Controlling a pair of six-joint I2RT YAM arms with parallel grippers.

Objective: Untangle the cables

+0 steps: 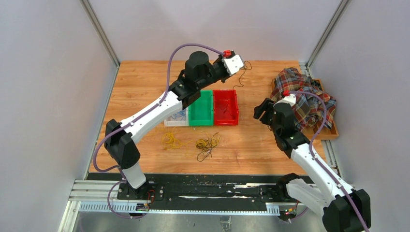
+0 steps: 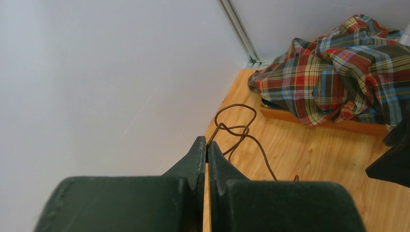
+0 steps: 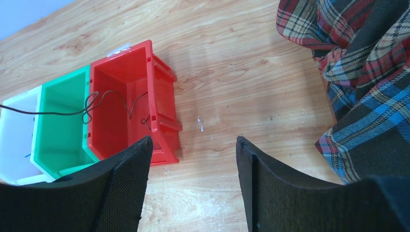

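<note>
Top view: the left gripper [image 1: 241,65], raised over the far side of the table [image 1: 270,145], pinches a brown cable [image 1: 241,77] that dangles below it. A knot of yellow and dark cables [image 1: 207,144] lies on the wood in front of the green bin [image 1: 200,108]. The right gripper [image 1: 261,110] hovers beside the red bin [image 1: 226,107].

Left wrist: the jaws are closed on the brown cable [image 2: 235,128], and its loops hang free.

Right wrist: the right gripper [image 3: 193,159] stands open, holding nothing.

These wires look light, limp and slippery. They are probably best pinched at 1 free end or a loose outer loop, not at the knot.
</note>
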